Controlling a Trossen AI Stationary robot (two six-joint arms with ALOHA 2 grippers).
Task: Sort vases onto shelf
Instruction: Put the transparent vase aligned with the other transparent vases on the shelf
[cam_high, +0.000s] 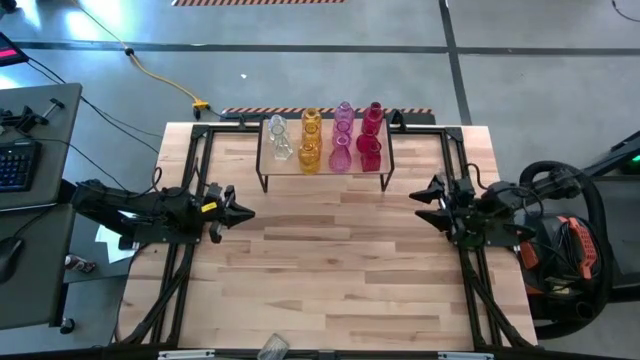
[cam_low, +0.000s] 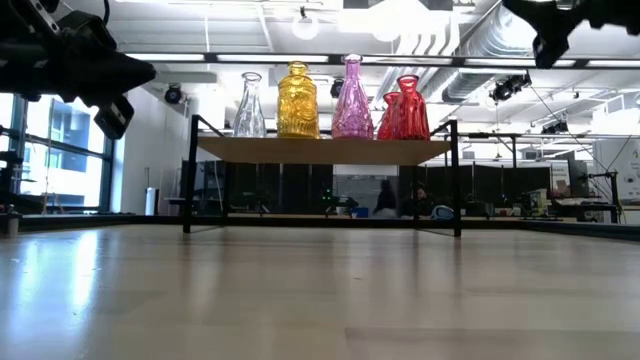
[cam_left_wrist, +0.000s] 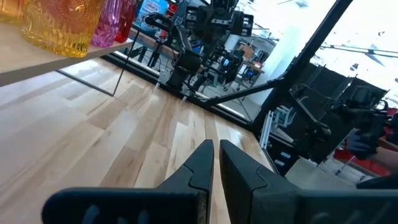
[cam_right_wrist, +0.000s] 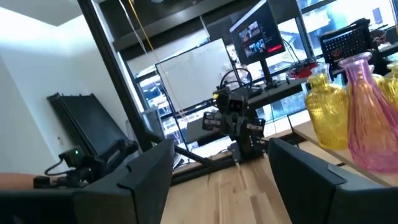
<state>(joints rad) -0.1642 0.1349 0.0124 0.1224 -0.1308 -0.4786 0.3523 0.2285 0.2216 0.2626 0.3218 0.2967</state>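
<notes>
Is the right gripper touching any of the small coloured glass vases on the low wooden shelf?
Apart. The high view shows bare tabletop between the open right gripper and the shelf, where the vases stand.

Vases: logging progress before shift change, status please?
Left gripper shut, empty, left of table. Right gripper open, empty, right side. Vases all on the shelf, grouped by colour. Nothing in the way.

vases: clear, amber-yellow, pink, red, in colour rows
shelf: light wood, black legs
table: pale planks
arms: dark
</notes>
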